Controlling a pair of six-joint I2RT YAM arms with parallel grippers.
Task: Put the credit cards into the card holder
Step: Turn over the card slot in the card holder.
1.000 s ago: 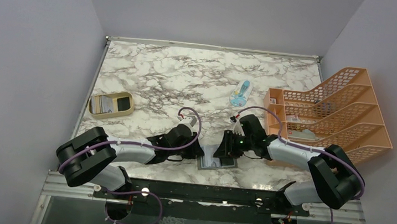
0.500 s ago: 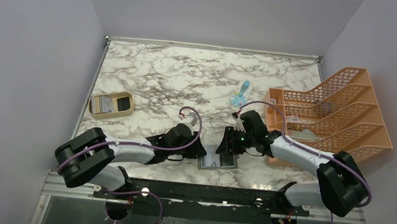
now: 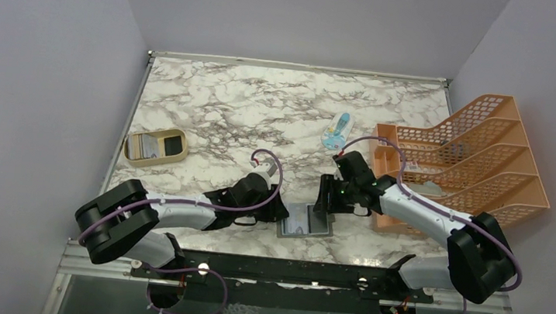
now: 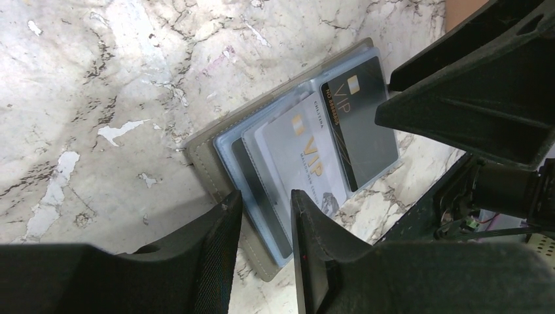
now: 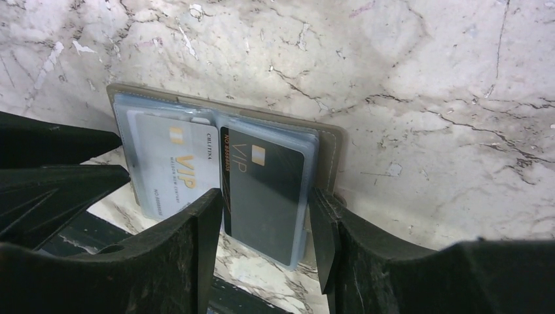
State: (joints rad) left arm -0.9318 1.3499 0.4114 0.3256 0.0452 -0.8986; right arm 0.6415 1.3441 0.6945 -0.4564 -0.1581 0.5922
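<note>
Card holder (image 3: 305,222) lies open and flat on the marble bench (image 3: 218,104), close to the near edge, between the two grippers.

Wrist views: two credit cards sit in its clear pockets.
- Silver VIP card (image 4: 298,163), in the half nearer the left arm. The edge of a darker card (image 4: 256,196) shows beneath it.
- Black VIP card (image 5: 265,176), in the half nearer the right arm, just beside the silver one and overlapping its edge slightly.

Left gripper (image 4: 265,196): low at the holder's left edge. Jaws narrow but not closed; a strip of pocket and the dark card edge shows in the gap. Cannot tell whether the tips press on the holder.

Right gripper (image 5: 265,196): at the holder's far right corner in the top view. Jaws moderately wide; in its own camera the near end of the black card sits framed between the fingers (image 5: 196,248). Cannot tell whether they touch it.

Elsewhere on the bench:
- Tan oval tray (image 3: 133,159) at the left edge, pale card-like contents in its left compartment, something dark in its right.
- Blue-and-white packet (image 3: 336,130), mid-bench, far side.
- Orange mesh file rack (image 3: 479,147) against the right wall.
</note>
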